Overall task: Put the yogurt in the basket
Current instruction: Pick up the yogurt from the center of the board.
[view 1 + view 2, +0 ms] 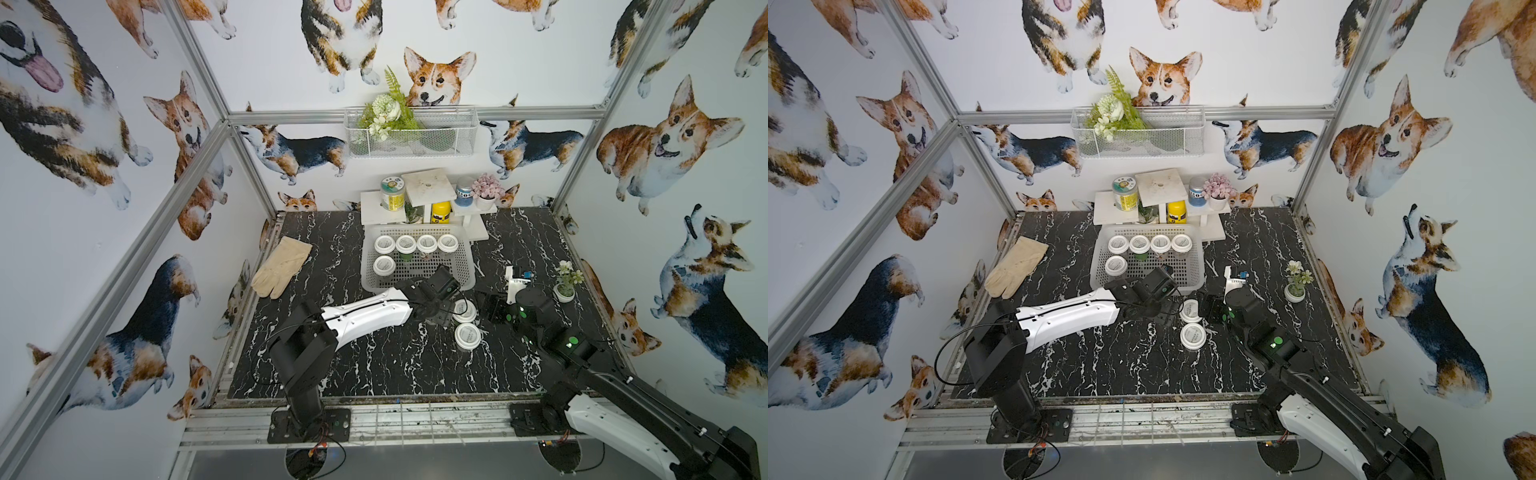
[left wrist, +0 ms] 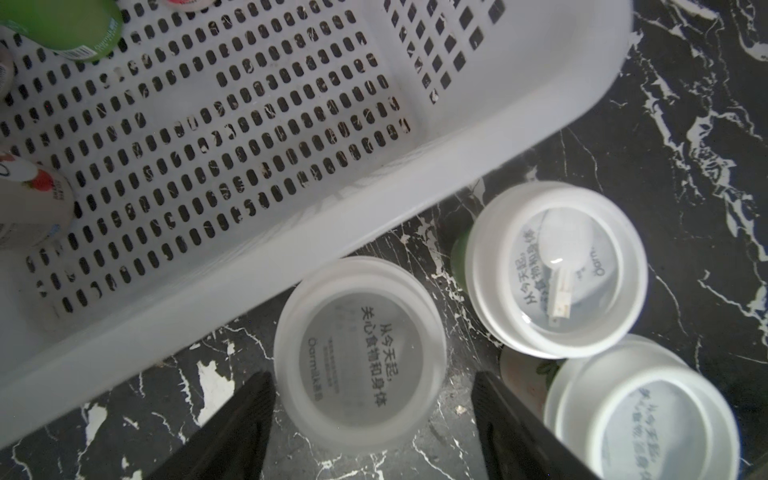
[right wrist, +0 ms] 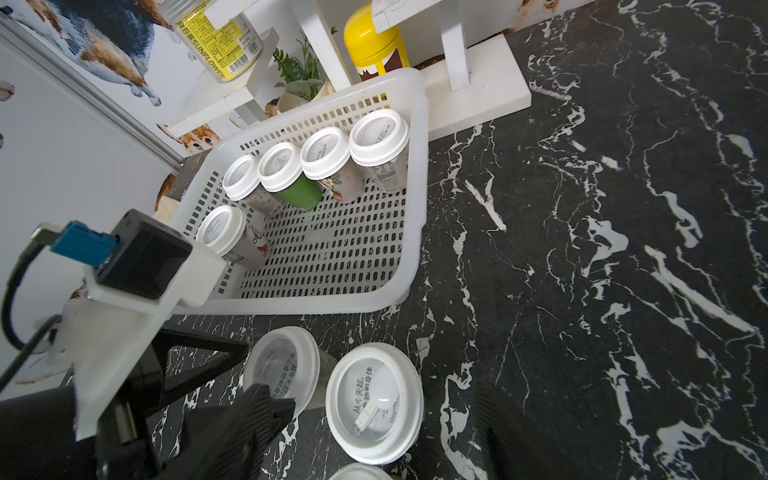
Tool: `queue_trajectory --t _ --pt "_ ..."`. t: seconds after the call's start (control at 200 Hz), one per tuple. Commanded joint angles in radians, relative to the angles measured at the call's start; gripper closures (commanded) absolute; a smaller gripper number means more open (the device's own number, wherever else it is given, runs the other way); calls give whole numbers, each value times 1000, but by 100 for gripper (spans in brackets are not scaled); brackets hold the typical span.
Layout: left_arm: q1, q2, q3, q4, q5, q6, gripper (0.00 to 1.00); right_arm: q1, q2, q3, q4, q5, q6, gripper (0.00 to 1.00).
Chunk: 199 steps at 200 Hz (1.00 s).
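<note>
Five yogurts (image 1: 384,244) stand in the basket (image 1: 419,270); three wait on the table (image 1: 374,365) at its 5 o'clock. The left tool (image 2: 372,376) and right tool (image 3: 374,388) are open, each astride one, probably ready to grip.

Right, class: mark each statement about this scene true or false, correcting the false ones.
1. Five white-lidded round yogurt cups stand in the wide white lattice plastic basket. True.
2. The cream work glove lies in the basket. False: it lies on the black marble table, apart.
3. The left gripper straddles a cup on the table, jaws open. True.
4. No cups stand outside the basket. False: three stand beside it.
</note>
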Motion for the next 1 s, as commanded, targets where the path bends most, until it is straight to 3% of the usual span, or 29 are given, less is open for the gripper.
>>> queue_trajectory --t 0.0,0.991 --pt "0 -9 6 -13 -29 -6 20 -1 -4 2 33 3 -12 18" --pt "-30 46 59 -66 -80 -8 20 0 -12 -1 33 4 -11 18"
